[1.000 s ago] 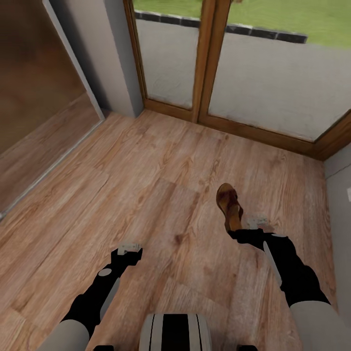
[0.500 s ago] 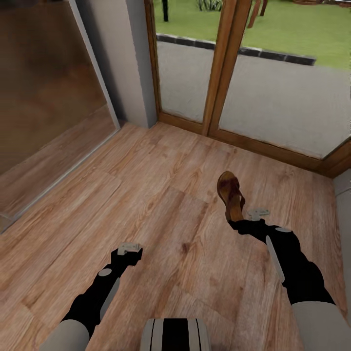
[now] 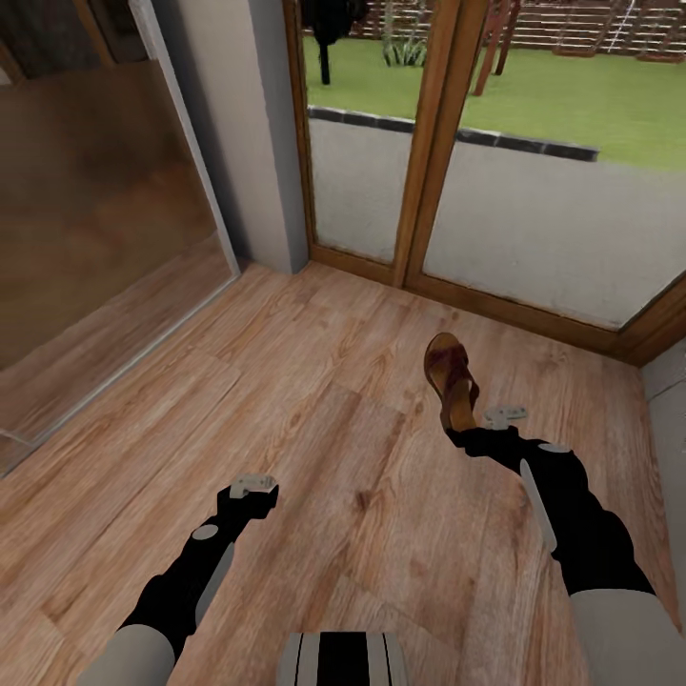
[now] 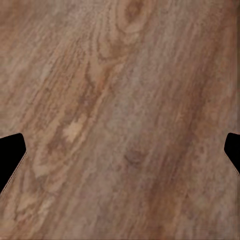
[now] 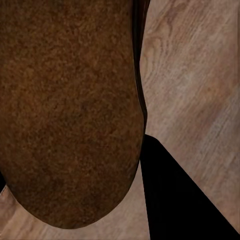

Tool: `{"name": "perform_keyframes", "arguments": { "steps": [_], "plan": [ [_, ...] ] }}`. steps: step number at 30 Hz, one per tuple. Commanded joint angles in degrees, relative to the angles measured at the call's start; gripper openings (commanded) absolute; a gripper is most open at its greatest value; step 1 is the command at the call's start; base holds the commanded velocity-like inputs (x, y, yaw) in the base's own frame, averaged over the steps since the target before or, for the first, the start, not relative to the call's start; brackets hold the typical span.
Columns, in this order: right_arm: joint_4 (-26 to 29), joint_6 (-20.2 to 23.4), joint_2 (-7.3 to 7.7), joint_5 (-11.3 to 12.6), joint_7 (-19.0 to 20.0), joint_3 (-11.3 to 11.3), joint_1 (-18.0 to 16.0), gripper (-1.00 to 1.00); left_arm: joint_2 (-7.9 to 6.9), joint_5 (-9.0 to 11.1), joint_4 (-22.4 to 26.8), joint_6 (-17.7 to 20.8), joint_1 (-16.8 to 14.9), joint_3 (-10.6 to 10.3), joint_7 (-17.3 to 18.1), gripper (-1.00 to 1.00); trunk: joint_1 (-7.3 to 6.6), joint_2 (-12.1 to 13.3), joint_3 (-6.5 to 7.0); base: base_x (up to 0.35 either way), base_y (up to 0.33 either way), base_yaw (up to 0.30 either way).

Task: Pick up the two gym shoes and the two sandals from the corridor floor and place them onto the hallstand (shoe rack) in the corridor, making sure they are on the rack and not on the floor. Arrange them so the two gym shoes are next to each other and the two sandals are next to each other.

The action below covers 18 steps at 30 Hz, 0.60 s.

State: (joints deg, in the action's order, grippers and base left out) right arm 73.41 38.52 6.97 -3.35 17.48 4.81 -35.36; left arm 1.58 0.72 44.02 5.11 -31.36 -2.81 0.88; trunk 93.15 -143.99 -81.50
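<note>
A wood-grain corridor floor [image 3: 286, 381] runs to wood-framed glass doors [image 3: 429, 152] with grass beyond. The right gripper [image 3: 469, 431] is clamped on the heel end of one reddish-brown sandal [image 3: 450, 376], held above the floor with its toe pointing toward the doors. The left gripper [image 3: 250, 488] hangs over bare planks, its jaws spread apart and holding nothing
</note>
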Motion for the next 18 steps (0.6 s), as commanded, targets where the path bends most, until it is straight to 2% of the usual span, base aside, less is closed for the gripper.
{"name": "perform_keyframes", "arguments": {
  "steps": [1, 11, 18],
  "plan": [
    [0.06, 0.33, -0.01, -0.25, 0.23, 0.06, -0.01, -1.00, 0.00, 0.07, 0.10, 0.34, 0.00, 0.01, 0.09, 1.00, -0.03, 0.00, 0.25, 0.000, 0.000, 0.000],
    [0.06, 0.33, -0.01, -0.25, 0.22, 0.03, 0.01, -1.00, 0.00, 0.07, 0.10, 0.34, -0.01, 0.00, 0.09, 1.00, -0.29, 0.14, 3.31, 0.000, 0.000, 0.000],
    [0.06, 0.33, -0.01, -0.25, 0.22, 0.03, 0.02, -1.00, 0.00, 0.07, 0.10, 0.34, -0.01, 0.00, 0.09, 1.00, -0.47, 0.23, 4.98, 0.000, 0.000, 0.000]
  ]
}}
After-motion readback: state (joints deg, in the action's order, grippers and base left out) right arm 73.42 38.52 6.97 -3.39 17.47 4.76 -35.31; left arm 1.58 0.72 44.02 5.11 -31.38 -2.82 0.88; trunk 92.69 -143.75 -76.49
